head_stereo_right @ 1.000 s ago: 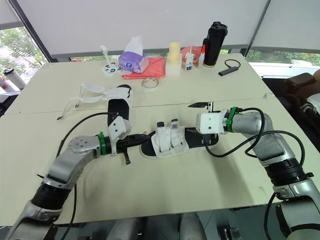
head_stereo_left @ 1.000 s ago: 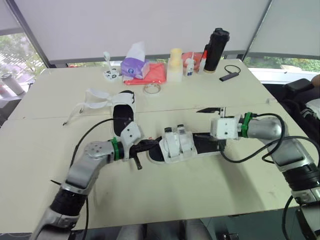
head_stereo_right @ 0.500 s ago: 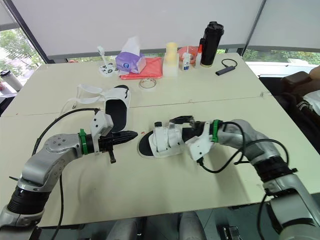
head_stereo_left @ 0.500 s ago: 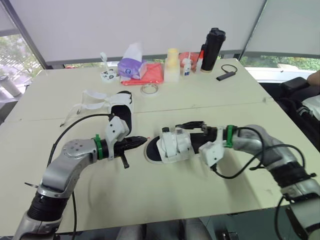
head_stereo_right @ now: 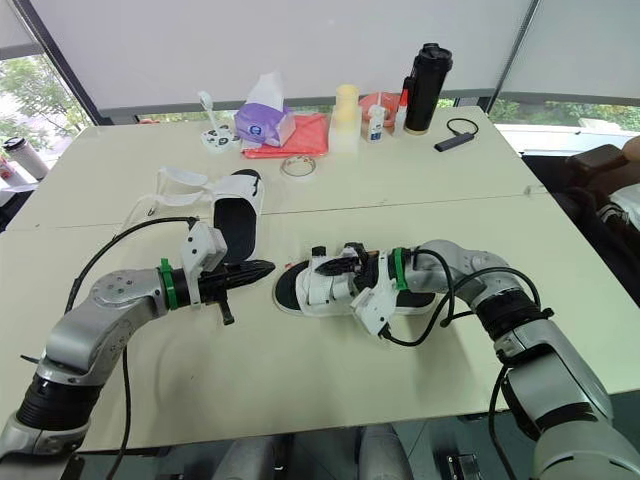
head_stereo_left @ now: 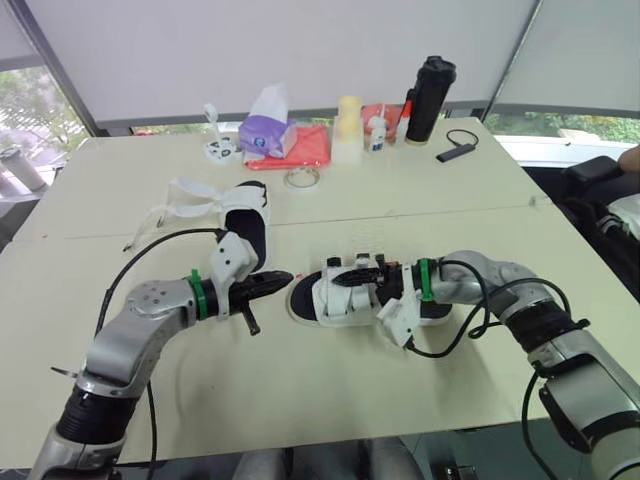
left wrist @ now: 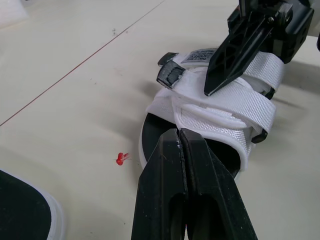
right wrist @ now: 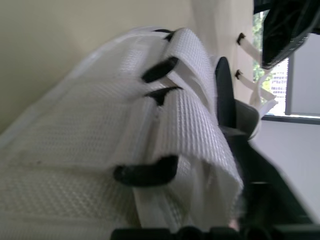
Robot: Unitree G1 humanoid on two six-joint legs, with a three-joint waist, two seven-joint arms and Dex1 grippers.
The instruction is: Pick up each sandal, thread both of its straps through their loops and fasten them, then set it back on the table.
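The sandal being worked on [head_stereo_left: 330, 302] lies flat on the table [head_stereo_left: 420, 205] near the middle of the near half, with its long axis running left to right. Its toe end is at the left and its heel is at the right. The left gripper [head_stereo_left: 274, 281] lies level with the table just left of that toe. Its jaws are pressed together on nothing, and its tips point right along the sandal's axis, stopping just short of the sole without touching it. The right gripper [head_stereo_left: 352, 276] reaches in from the heel side and sits right over the two white straps [left wrist: 235, 107], with a black tip pointing down onto the upper strap. I cannot tell whether its jaws are apart or pinching webbing. The right arm is therefore the nearer one for the straps and their black loops [left wrist: 169, 76], which stand on the far edge of the upper. The left arm is in line with the toe to steady or lift the sole, and its jaws would have to part first. The second sandal [head_stereo_left: 245, 225] lies farther back and to the left, with its long axis running near to far and its loose straps [head_stereo_left: 190, 195] trailing left. It is well apart from the right gripper but its near end is close to the left one, so reaching it would fall to the left arm.
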